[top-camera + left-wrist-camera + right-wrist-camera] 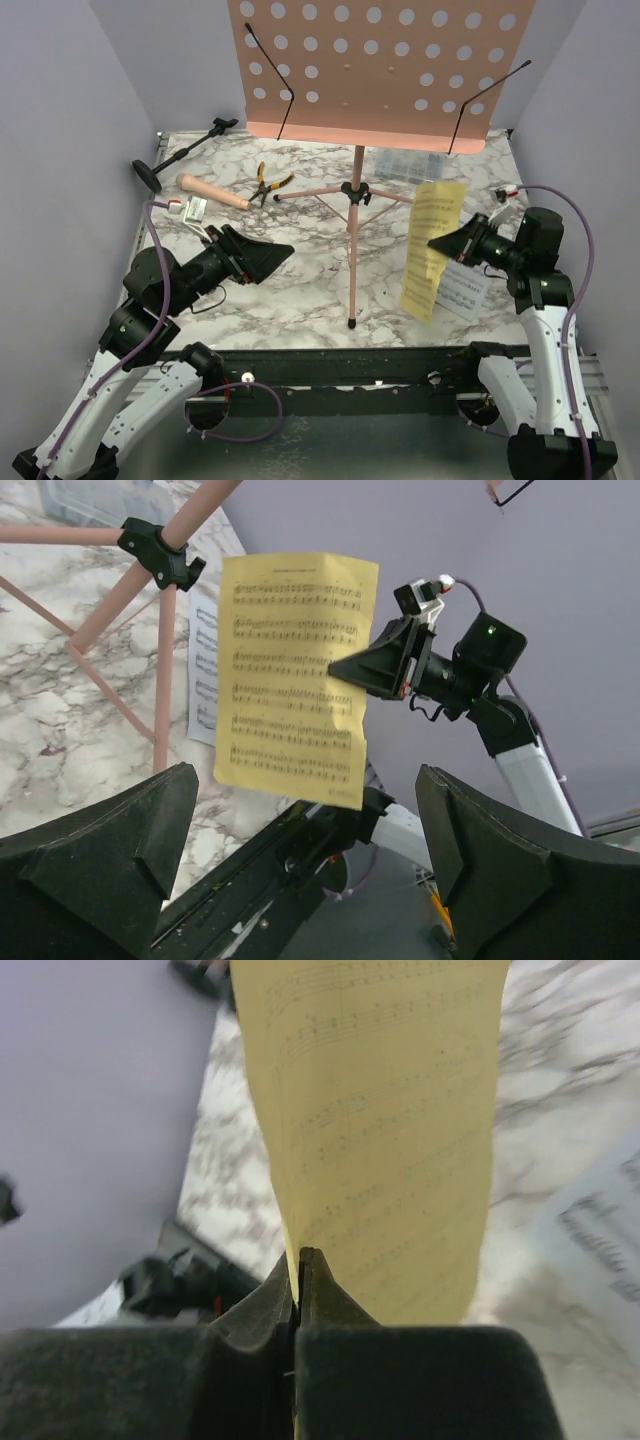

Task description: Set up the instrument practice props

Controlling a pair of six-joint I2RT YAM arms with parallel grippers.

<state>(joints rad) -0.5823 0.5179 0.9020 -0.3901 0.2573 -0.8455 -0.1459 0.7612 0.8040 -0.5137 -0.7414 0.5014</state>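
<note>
Top external: yellow sheet [432, 262] hangs above table, right of stand's pole, right gripper [441, 243] clamped on its edge.
Done: pink music stand [372, 62] upright.
To do: sheets onto stand; white sheet [468, 290] lies flat; mic [212, 191] & mic stand [180, 152] lie far-left.
Left gripper [270, 255]: jaws apart, empty.
Room: likely open path up to stand's ledge; wire arms and pole nr.

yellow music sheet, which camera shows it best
Left wrist: the yellow music sheet faces that camera, staves legible, its edge pinched in the right pincer. Top external shows it smaller, hanging; right wrist only a blurred close-up.
</note>
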